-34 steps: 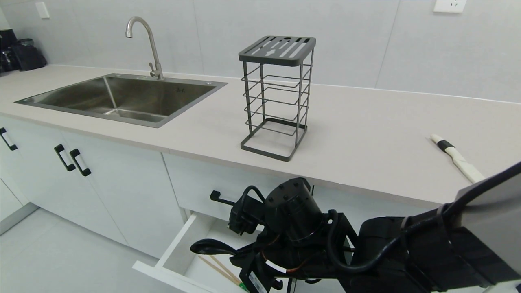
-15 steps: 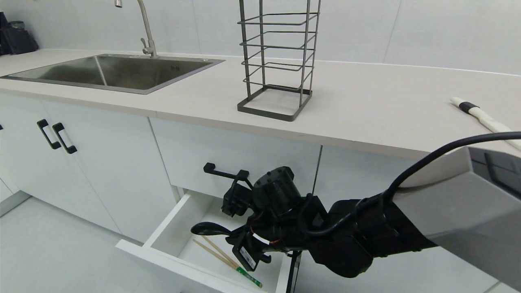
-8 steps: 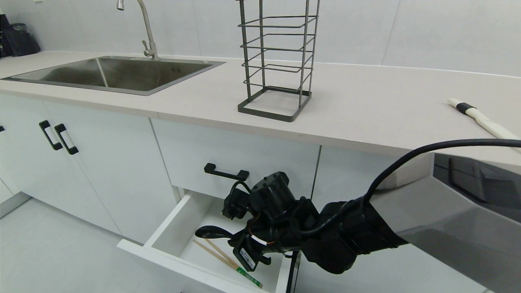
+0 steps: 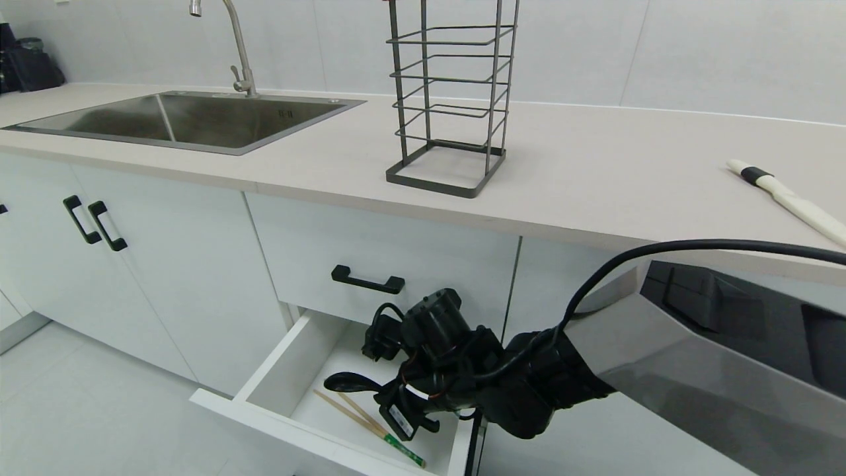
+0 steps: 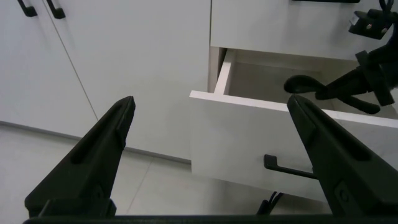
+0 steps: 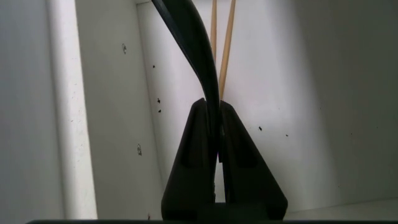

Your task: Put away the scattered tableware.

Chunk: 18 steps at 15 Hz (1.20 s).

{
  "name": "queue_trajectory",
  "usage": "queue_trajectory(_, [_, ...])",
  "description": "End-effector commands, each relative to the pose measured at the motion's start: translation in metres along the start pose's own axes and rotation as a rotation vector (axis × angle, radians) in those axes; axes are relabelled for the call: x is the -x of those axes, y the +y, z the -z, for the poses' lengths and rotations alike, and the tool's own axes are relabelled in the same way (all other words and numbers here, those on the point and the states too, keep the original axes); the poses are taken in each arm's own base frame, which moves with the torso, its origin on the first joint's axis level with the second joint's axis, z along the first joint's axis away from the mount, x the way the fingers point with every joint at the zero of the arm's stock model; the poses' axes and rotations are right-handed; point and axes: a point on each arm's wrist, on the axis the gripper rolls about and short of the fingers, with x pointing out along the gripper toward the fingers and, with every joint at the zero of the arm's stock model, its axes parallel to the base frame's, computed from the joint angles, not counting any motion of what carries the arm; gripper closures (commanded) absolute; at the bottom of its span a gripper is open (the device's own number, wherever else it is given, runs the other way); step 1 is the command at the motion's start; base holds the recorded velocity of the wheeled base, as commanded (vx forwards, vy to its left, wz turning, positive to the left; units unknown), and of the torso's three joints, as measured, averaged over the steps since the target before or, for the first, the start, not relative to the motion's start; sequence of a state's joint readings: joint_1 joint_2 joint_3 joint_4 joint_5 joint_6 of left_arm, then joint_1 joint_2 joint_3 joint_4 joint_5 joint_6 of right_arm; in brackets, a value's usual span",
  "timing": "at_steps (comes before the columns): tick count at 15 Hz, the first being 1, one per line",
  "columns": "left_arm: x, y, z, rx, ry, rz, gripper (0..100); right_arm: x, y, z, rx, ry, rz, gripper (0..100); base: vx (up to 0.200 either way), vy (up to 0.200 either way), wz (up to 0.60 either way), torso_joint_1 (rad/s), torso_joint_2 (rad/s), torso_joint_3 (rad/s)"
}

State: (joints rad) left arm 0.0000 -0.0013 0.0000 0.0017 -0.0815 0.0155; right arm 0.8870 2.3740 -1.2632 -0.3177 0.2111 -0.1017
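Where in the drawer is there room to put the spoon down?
The drawer floor is bare between the chopsticks and its left wall, and toward the back. It is crowded over the chopsticks, where the right gripper holds the spoon.

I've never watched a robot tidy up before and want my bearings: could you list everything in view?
Spoon: one, black, held over the open drawer.
Chopsticks: two, wooden, lying in the drawer.
Drawer: one, white, pulled open below the countertop.
Utensil: one, white with a black band, right on the countertop.
Wire rack: one, dark grey, upright mid-countertop.
Sink: one, steel, left of the rack.
Tap: one, steel, behind the sink.
Right gripper: black, shut on the spoon.
Left gripper: black, open, facing the drawer front.
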Motion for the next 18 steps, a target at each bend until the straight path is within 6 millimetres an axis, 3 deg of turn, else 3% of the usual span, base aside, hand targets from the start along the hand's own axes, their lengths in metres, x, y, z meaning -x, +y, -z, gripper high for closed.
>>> queue_trajectory(1, [0.000, 0.000, 0.000, 0.000, 0.001, 0.000, 0, -0.008, -0.004, 0.000, -0.003, 0.004, 0.004, 100, 0.000, 0.000, 0.00, 0.000, 0.00, 0.000])
queue_trajectory(18, [0.000, 0.000, 0.000, 0.000, 0.001, 0.001, 0, -0.047, -0.012, 0.025, 0.035, 0.085, 0.043, 100, 0.000, 0.000, 0.00, 0.000, 0.00, 0.000])
